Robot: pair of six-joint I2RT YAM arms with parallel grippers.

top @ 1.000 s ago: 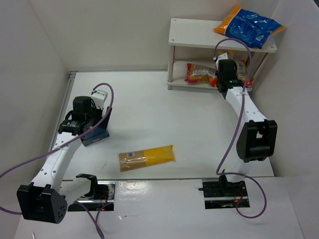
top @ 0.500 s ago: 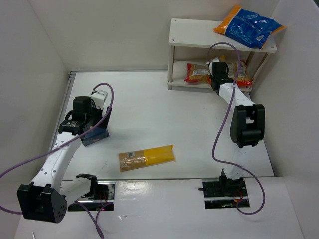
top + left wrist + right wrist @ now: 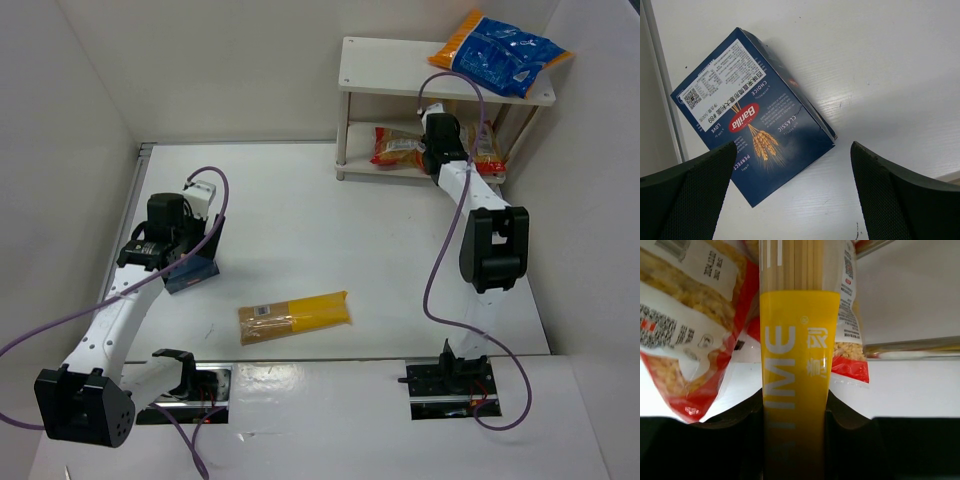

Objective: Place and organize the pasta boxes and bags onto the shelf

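gripping a yellow spaghetti packet (image 3: 795, 340), the right end effector (image 3: 794, 412) is clamped on it at the shelf's (image 3: 400, 75) lower tier, toward 1 o'clock on the worktop (image 3: 300, 220), between red-and-yellow bags (image 3: 685, 340). the left end effector (image 3: 792, 150) hangs spread apart over the dark-blue pasta box (image 3: 755, 125) at 9 o'clock. a second yellow packet (image 3: 295, 316) lies toward 6 o'clock.

Shelf (image 3: 390, 68) at far right of the surface (image 3: 330, 230): large bag (image 3: 500, 50) on upper tier; small bags (image 3: 398, 148) below, a spaghetti packet (image 3: 795, 365) between them. Front centre, a second spaghetti packet (image 3: 294, 317); at left, the Barilla box (image 3: 752, 117).
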